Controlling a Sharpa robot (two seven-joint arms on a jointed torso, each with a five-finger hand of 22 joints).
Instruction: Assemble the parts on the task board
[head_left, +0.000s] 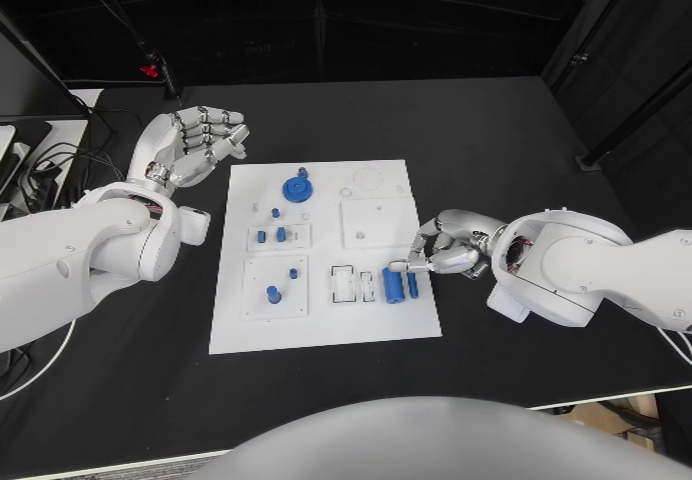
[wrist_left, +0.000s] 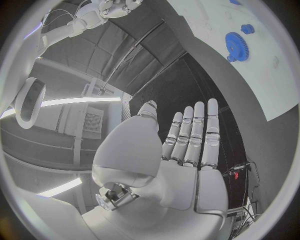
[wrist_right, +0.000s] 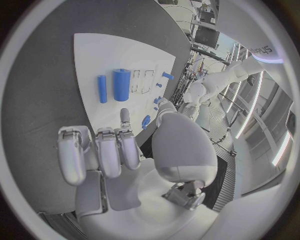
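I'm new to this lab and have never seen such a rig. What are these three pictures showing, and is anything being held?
A two-armed robot sits at a black table. One picture looks down from its head; the two round ones come from cameras at its wrists. The silver left hand lies open beside the white flat task board, fingers straight, holding nothing. The silver right hand hovers at the board's opposite edge, near two blue cylinders, also holding nothing. A blue toothed gear and small blue pegs sit on the board.
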